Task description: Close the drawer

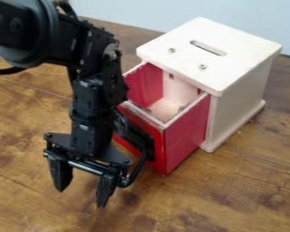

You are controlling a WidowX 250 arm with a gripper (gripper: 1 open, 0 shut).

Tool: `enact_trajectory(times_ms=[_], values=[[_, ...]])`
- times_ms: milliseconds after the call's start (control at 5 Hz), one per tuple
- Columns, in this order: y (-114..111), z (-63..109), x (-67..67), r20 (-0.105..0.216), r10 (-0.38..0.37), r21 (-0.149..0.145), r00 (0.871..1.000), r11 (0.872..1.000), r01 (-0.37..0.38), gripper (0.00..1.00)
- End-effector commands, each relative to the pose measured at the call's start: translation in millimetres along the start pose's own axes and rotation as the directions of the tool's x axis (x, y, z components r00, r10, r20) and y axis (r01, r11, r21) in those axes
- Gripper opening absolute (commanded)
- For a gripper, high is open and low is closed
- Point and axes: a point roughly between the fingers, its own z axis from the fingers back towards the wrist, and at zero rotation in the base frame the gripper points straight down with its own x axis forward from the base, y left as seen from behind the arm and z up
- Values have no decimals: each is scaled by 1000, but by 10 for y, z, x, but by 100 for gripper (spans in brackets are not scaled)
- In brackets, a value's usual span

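Observation:
The red drawer [172, 131] stands pulled out of the white cabinet [227, 77], its pale interior showing. A black plate and a large black loop handle [138, 154] sit on its red front. My gripper [84, 186] hangs open, fingers pointing down at the table, just left of and in front of the handle. The right finger [106, 190] is close beside the loop; contact cannot be told. Part of the drawer front is hidden behind my black arm [93, 91].
The white wooden cabinet has a slot on top [210, 45] and stands at the right back. The wooden table [232, 195] stretches to the front and right of the drawer. My arm fills the left of the view.

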Motion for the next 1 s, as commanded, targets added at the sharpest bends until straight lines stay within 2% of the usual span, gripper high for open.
enact_trajectory(times_ms=[0,800], values=[[-50,165,136,80,11,-17,997,1000,-10,100],[-96,224,197,78,21,-21,997,1000,-19,100]])
